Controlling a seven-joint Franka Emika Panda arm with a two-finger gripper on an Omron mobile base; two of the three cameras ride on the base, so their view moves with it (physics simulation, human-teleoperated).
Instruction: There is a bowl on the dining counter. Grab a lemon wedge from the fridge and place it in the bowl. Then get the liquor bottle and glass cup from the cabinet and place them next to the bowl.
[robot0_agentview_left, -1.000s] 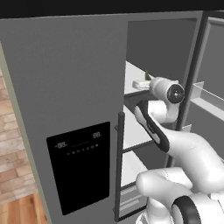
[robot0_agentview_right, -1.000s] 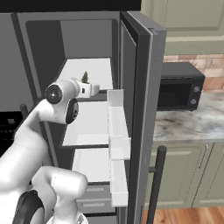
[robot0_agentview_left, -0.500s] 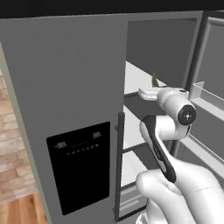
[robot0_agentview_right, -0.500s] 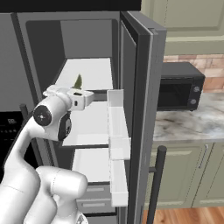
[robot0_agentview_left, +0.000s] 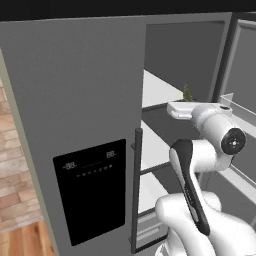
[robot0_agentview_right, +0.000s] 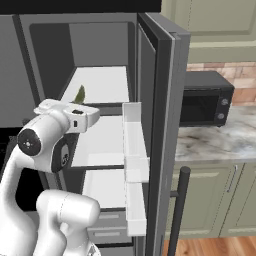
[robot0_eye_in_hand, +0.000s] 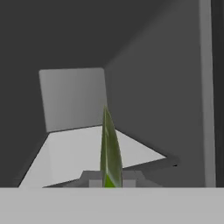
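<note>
The grey fridge (robot0_agentview_left: 75, 100) stands with its right door (robot0_agentview_right: 160, 100) swung open. My gripper (robot0_eye_in_hand: 109, 179) is shut on the lemon wedge (robot0_eye_in_hand: 109, 148), a thin yellowish-green sliver that points up from between the fingertips. In the left base view the wedge (robot0_agentview_left: 188, 93) sticks up from the gripper (robot0_agentview_left: 186, 101) at the front edge of the upper shelf. The right base view shows the lemon wedge (robot0_agentview_right: 80, 94) and gripper (robot0_agentview_right: 79, 103) in front of the upper white shelf (robot0_agentview_right: 102, 82). The bowl, dining counter, liquor bottle and glass cup are out of view.
White bins (robot0_agentview_right: 135, 145) line the inside of the open door, close to the right of my hand. A black microwave (robot0_agentview_right: 205, 102) sits on a marble worktop (robot0_agentview_right: 215, 137) over green base cabinets (robot0_agentview_right: 210, 200). A sage-green wall cabinet (robot0_agentview_right: 215, 20) hangs above. The black dispenser panel (robot0_agentview_left: 92, 190) is on the shut left door.
The hand, still shut on the lemon wedge, has drawn back and slightly down from the shelf toward the fridge opening. The elbow has swung down and outward.
</note>
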